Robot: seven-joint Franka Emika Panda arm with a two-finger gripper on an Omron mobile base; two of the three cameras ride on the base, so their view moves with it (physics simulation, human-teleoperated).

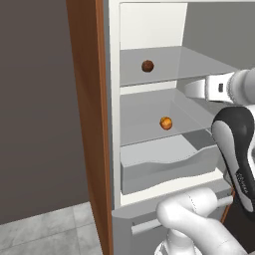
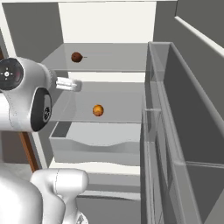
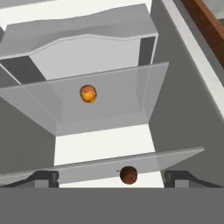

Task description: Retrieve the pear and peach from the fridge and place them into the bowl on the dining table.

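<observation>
**Fridge open, lining up first pick**

Facing open fridge (image 1: 149, 30): white walls, smooth grey glassy shelves, wavy-fronted drawer at bottom. Hovering gripper (image 3: 111, 177) before shelves, fingers spread wide, holding nothing. Resting on upper shelf: round brown pear (image 3: 128, 175), thin stem. Sitting one shelf lower: glossy orange peach (image 3: 88, 93). Next, probably: advancing onto pear, closing gently.

You are looking into a rendered kitchen. The fridge (image 1: 149, 114) stands open before you, its white interior fitted with 2 grey shelves and a crisper drawer (image 1: 169, 167) below. 2 pieces of fruit sit on the shelves: a brown one (image 1: 147, 65) above, an orange one (image 1: 166, 123) below. A wooden cabinet side (image 1: 89, 99) flanks it, above a grey tiled floor (image 1: 45, 231).
</observation>
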